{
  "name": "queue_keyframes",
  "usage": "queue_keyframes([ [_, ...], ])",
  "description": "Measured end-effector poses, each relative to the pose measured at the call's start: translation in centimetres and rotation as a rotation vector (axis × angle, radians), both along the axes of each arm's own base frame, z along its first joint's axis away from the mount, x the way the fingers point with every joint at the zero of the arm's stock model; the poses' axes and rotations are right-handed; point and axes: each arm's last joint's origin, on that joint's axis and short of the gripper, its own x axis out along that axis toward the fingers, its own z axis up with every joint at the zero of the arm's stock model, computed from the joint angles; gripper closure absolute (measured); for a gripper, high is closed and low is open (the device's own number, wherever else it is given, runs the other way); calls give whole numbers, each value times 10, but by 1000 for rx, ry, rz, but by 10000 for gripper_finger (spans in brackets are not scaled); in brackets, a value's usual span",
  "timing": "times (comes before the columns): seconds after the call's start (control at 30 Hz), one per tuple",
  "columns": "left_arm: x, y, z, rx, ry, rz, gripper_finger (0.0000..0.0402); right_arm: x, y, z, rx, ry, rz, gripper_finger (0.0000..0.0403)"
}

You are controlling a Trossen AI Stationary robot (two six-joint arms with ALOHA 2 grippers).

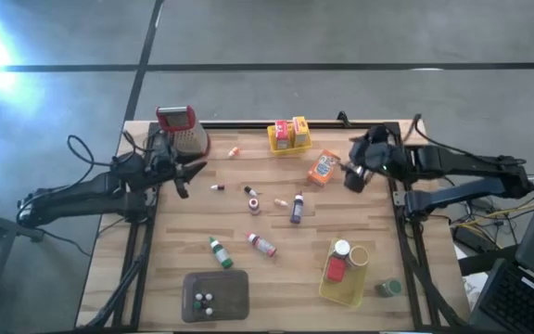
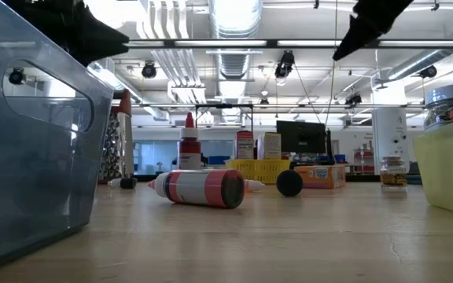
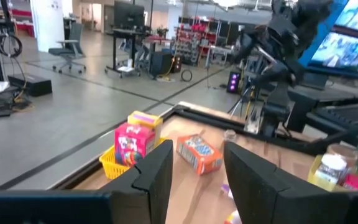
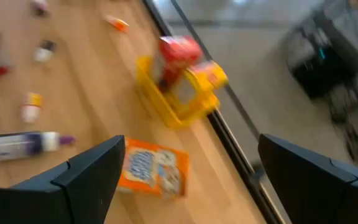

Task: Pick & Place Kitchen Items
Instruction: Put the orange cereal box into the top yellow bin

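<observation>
The right gripper (image 4: 188,171) hangs with jaws spread wide and empty, the flat orange cardboard box (image 4: 153,168) lying on the table just below and between its fingers. This looks like the approach; next it must descend and close.

The left gripper (image 3: 194,180) is moving, part open, empty.

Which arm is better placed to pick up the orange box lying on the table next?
Right. The right gripper hangs open just beside the orange box, which shows right under it in its wrist view. The left gripper is empty too, but sits across the table near the grater.
</observation>
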Motion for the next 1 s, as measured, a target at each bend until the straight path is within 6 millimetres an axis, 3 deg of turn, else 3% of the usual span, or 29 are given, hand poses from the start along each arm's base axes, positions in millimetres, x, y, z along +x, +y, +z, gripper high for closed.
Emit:
queue_keyframes([
  [0.37, 2, 0, -27, -21, 86, 0, 252, 14, -52, 17, 329, 40, -279, 39],
  [0.57, 2, 1, -45, -35, 142, 0, 252, 35, -73, 25, 340, 63, -335, 39],
  [0.67, 2, 0, -55, -42, 169, 0, 252, 48, -78, 29, 265, 160, -220, 39],
  [0.77, 1, 0, -67, -50, 201, -1, 252, 57, -82, 29, 133, 357, 3, 39],
  [1.0, -3, -1, -96, -70, 287, -1, 252, 71, -81, 11, 11, 591, 406, 39],
])
